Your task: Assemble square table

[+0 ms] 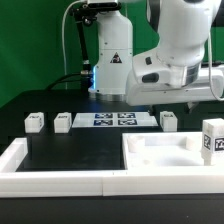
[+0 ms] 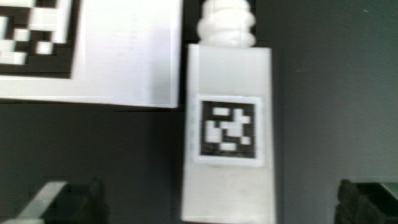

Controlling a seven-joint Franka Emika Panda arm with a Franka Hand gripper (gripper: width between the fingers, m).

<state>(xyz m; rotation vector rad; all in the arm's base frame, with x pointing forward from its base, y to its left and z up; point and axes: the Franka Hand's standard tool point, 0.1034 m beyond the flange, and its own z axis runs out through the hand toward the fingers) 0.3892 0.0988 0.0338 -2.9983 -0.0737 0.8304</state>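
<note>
Black surface [image 1: 70,150] under everything, green backdrop behind, white arm [image 1: 175,45] leaning in from the exterior view's upper right. White slab [image 1: 170,160] with raised rim, flat at that view's lower right. White rail [image 1: 50,175] along the near edge and up the left side. Marker board [image 1: 113,119] further back at centre, carrying several black-and-white tags. Two legs [image 1: 35,121] lying to the left of the board. A third leg [image 1: 212,138] upright at the slab's right end, tag facing out. Then the fourth leg [image 2: 228,130], flat just beside the board's end, knobbed tip at one end, tag [image 2: 230,127] face up. Fingers [image 2: 63,200] spread wide, one on either side of this leg's plain end, clear of it, pinching nothing.
</note>
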